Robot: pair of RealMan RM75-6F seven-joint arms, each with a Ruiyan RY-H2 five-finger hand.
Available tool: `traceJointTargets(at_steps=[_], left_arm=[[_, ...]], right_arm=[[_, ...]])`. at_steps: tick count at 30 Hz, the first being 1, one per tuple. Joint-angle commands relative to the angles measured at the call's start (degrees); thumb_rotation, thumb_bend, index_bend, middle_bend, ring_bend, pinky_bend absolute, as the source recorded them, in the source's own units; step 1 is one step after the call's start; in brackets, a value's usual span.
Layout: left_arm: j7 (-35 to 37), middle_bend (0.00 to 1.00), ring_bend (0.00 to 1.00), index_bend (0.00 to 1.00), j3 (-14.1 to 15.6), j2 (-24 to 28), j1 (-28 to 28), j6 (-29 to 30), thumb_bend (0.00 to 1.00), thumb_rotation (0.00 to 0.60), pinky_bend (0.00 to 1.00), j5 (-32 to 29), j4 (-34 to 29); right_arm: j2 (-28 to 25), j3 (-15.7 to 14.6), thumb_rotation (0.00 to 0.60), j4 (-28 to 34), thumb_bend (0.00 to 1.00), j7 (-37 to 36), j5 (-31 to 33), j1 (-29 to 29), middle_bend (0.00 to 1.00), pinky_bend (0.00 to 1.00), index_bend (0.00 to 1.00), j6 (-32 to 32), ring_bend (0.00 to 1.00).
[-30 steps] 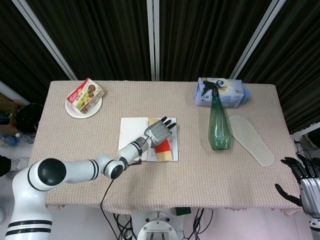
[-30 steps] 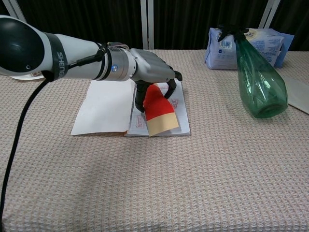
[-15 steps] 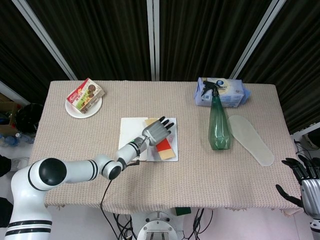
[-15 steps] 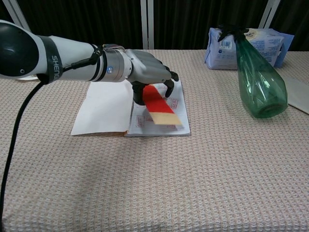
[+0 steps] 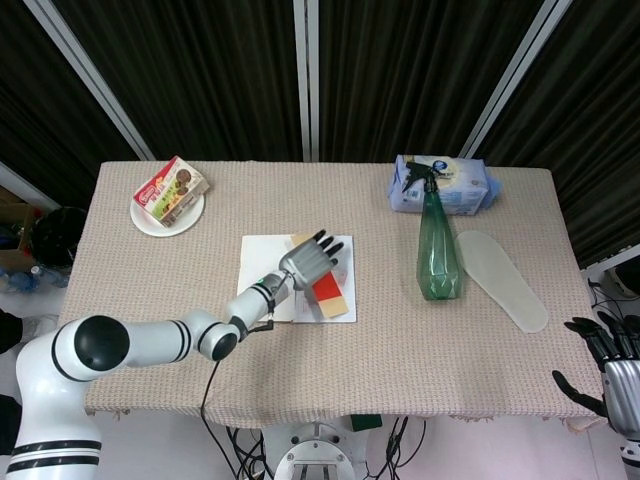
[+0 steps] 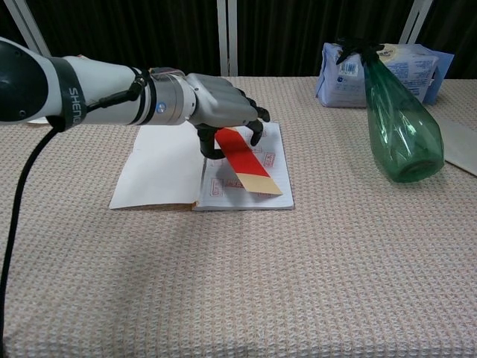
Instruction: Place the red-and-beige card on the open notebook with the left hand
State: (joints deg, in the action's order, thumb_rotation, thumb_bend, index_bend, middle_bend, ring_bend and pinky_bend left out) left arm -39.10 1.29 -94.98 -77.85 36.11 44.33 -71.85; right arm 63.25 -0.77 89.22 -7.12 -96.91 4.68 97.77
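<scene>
From the head view, the left hand is seen over the open notebook in the middle of the desk, with the red-and-beige card poking out below it on the right page. The right hand is parked off the desk's right edge, fingers spread, nothing held. From the chest view, the card's red middle is tucked under the left hand's curled fingers — whether it's actually pinched can't be told — while one beige end lies on the page.
</scene>
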Motion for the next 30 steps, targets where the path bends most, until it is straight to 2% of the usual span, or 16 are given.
traceJointTargets(at_steps=[1, 6, 12, 15, 17, 19, 21, 22, 30], left_arm=[[-0.1, 0.00, 0.00, 0.23, 0.3, 1.4, 0.5, 0.9, 0.38, 0.600, 0.06, -0.1, -1.4], [0.6, 0.00, 0.00, 0.18, 0.5, 3.5, 1.8, 2.3, 0.37, 0.600, 0.06, -0.9, -4.6], [1.5, 0.00, 0.00, 0.16, -0.3, 4.5, 3.1, 4.8, 0.29, 0.600, 0.06, -0.5, -7.0], [2.0, 0.00, 0.00, 0.17, -1.1, 5.7, 3.8, 6.1, 0.34, 0.598, 0.06, -2.3, -8.9], [2.5, 0.00, 0.00, 0.18, -1.7, 6.1, 4.3, 6.8, 0.46, 0.503, 0.06, -4.0, -9.7], [2.9, 0.00, 0.00, 0.21, -2.1, 6.4, 4.8, 7.5, 0.56, 0.313, 0.06, -5.9, -10.1], [2.1, 0.00, 0.00, 0.23, -1.8, 6.4, 5.0, 7.9, 0.60, 0.203, 0.06, -8.0, -9.9], [1.6, 0.00, 0.00, 0.24, -1.6, 6.3, 5.0, 7.9, 0.62, 0.171, 0.06, -9.0, -9.7], [-2.8, 0.00, 0.00, 0.24, 0.3, 4.9, 5.1, 9.5, 0.63, 0.121, 0.06, -16.8, -7.2]], right_arm=[[0.0, 0.0, 0.600, 0.0, 0.18, 0.0, 0.0, 0.0, 0.21, 0.17, 0.26, 0.1, 0.10], [0.1, 0.0, 0.600, 0.0, 0.18, 0.0, -0.3, -0.2, 0.21, 0.17, 0.26, -0.1, 0.10], [0.0, 0.0, 0.600, 0.3, 0.18, 0.1, -0.7, -0.4, 0.21, 0.17, 0.26, 0.0, 0.10], [-0.1, 0.1, 0.600, 0.2, 0.17, 0.0, -0.7, -0.4, 0.21, 0.17, 0.26, 0.0, 0.10], [0.0, 0.1, 0.600, 0.1, 0.18, -0.2, -0.8, -0.5, 0.21, 0.17, 0.26, -0.1, 0.10], [0.0, 0.1, 0.600, 0.1, 0.18, -0.3, -0.7, -0.6, 0.21, 0.17, 0.26, -0.2, 0.10], [0.1, 0.1, 0.600, 0.0, 0.17, -0.4, -0.7, -0.7, 0.21, 0.17, 0.26, -0.4, 0.10], [0.1, 0.1, 0.600, 0.0, 0.18, -0.4, -0.8, -0.8, 0.21, 0.17, 0.26, -0.5, 0.10], [0.2, 0.1, 0.600, 0.4, 0.17, 0.0, -0.8, -1.2, 0.21, 0.17, 0.26, -1.1, 0.10]])
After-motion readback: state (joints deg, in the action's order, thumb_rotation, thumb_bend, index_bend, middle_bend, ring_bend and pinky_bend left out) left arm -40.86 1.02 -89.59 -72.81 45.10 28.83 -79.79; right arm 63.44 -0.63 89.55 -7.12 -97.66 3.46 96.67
